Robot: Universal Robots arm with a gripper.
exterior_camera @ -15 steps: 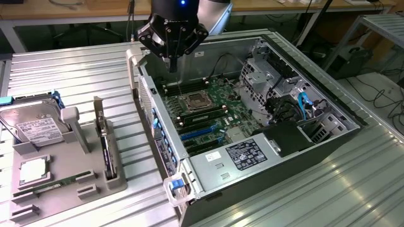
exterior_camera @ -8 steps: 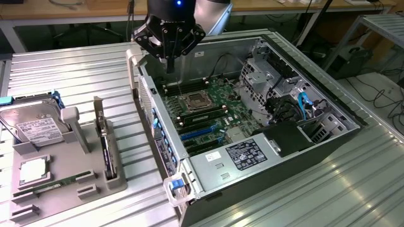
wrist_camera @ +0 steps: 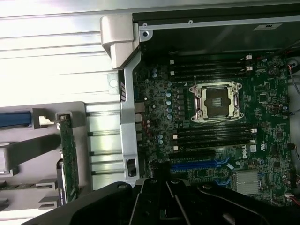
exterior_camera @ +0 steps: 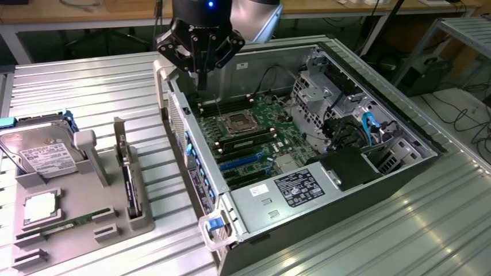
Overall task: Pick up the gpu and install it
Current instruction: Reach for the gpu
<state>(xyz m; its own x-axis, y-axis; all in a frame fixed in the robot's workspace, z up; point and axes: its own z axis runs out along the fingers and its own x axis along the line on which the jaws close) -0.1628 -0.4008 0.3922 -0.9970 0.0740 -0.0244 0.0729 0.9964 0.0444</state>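
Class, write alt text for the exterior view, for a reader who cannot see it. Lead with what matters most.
A robot gripper hangs above one end of an open computer case on a ribbed metal table. On the exterior view's left, the gpu stands on edge in a grey holder, beside a hard drive.

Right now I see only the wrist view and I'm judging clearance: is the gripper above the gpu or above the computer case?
Observer: Above the computer case. The gripper hangs over its edge, and the gpu stands on edge in a gray holder on the exterior view's left.
Operator: What's beyond the gpu?
Observer: A hard drive with a white label, farther to the exterior view's left.
Operator: Anything else there?
Observer: A memory stick stands on its long edge in the holder.
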